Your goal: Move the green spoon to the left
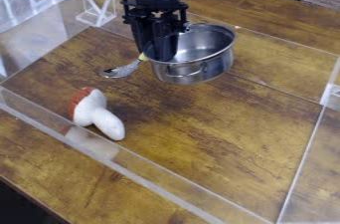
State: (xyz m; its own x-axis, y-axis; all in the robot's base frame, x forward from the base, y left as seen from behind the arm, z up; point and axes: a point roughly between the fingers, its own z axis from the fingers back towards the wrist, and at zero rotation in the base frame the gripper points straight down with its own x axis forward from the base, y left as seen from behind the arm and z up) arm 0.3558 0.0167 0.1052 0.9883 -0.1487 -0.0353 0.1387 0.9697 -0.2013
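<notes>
One gripper (158,51) points down near the table's (200,118) far edge, its dark fingers pinched on the green spoon's (126,67) handle; the spoon's silver bowl is low over the wood, just left of the steel pot (197,51); a white toy (98,114) with red cap lies toward the near-left corner.

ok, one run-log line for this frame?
hand: closed on green spoon handle | spoon bowl: low over table, contact unclear | steel pot: beside hand | phase: carrying
</notes>
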